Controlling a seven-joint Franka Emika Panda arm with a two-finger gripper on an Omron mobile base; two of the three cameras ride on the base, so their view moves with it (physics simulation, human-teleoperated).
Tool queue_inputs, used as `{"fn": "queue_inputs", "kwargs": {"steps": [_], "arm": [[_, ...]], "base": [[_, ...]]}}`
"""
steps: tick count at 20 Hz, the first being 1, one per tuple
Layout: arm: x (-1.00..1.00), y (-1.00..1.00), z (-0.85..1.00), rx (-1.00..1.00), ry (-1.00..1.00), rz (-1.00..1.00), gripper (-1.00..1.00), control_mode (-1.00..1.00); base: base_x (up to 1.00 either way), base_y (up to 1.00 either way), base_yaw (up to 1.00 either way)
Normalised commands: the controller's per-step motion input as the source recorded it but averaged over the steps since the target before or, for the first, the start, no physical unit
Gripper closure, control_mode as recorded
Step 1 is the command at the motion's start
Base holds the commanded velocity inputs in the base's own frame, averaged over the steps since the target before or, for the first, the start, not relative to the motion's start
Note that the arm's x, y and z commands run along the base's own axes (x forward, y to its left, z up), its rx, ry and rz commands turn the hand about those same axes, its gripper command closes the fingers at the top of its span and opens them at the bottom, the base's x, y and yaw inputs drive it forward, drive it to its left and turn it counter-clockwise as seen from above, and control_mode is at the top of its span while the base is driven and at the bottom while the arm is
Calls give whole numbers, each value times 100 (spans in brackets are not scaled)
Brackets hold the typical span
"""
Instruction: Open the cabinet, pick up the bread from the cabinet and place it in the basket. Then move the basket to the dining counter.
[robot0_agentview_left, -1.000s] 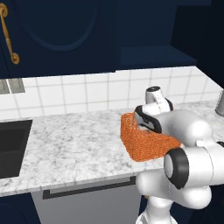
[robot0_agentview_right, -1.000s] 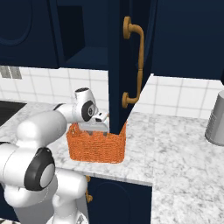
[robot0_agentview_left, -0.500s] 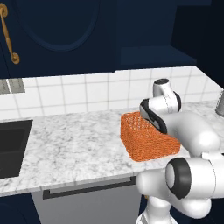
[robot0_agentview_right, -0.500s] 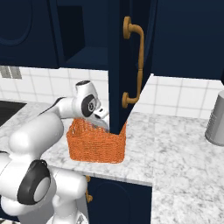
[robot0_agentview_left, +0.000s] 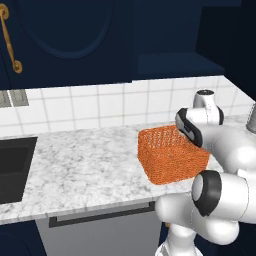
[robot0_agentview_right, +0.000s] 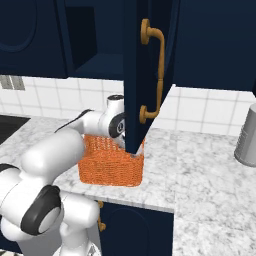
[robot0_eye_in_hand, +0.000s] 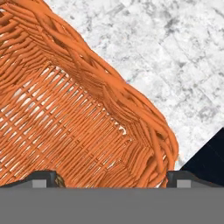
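Since a second ago the arm has swung to the right and slightly up, along the basket toward its right end. Largest first: the marble worktop (robot0_agentview_left: 85, 165) carries the orange basket (robot0_agentview_left: 171, 156), which sits just below the open cabinet door (robot0_agentview_right: 137, 75). Over the basket's inner corner hangs the gripper (robot0_eye_in_hand: 111, 177), fingers spread wide and holding nothing. No bread can be made out in the basket. Judging by this, placing is over; next comes gripping the rim to carry it to the dining counter
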Motion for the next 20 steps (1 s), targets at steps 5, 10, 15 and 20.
{"fn": "queue_inputs", "kwargs": {"steps": [5,10,15,20], "arm": [[-9,-20,0,12,0,-2,-100,-100],[-8,-20,-4,2,0,-4,-100,-100],[-15,-3,-29,0,0,-5,-100,-100],[-39,4,-35,0,0,0,-100,-100]], "base": [[0,0,0],[0,0,0],[0,0,0],[0,0,0]]}}
